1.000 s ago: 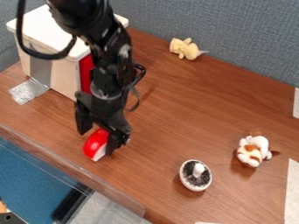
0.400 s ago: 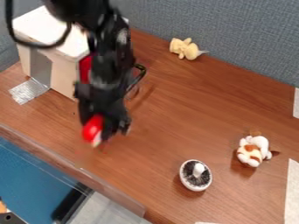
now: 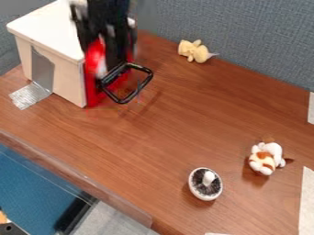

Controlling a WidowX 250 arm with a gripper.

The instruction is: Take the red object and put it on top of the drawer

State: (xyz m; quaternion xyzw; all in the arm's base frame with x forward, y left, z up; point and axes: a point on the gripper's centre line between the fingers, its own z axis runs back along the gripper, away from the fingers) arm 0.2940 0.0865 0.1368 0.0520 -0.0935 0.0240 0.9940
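At far left, along the front of the brown wooden table [image 3: 184, 124], a raised clear edging [image 3: 61, 167], with blue [image 3: 36, 183] below it. Just above, flat on the wood, a patch of silvery tape [image 3: 27, 95], meeting a grey strip [image 3: 43, 69] on the pale side of the drawer unit [image 3: 67, 80]. Over that side, a white top [image 3: 49, 27]; to its right, a red front [image 3: 94, 94].

In front of that red front, upper left, up off the table: the red object [image 3: 94, 56], partly white, pinched between the fingers of the black gripper [image 3: 103, 49]. Pointing downward there, from the top edge of the view. Cannot tell whether touching the drawer unit. Just to the right and lower, jutting out over the wood, a black looped handle [image 3: 126, 83].

Farther right, near the grey fabric partition [image 3: 245, 36], a yellow plush toy [image 3: 195, 51], lying on the table. Well apart from it, towards the near side, a round white-rimmed toy [image 3: 205, 183] with a dark speckled inside and a pale stub in the middle. Beyond, at right, a white, brown and orange plush toy [image 3: 266, 158]. At the right edge, two pale strips [image 3: 306, 202], one above the other.
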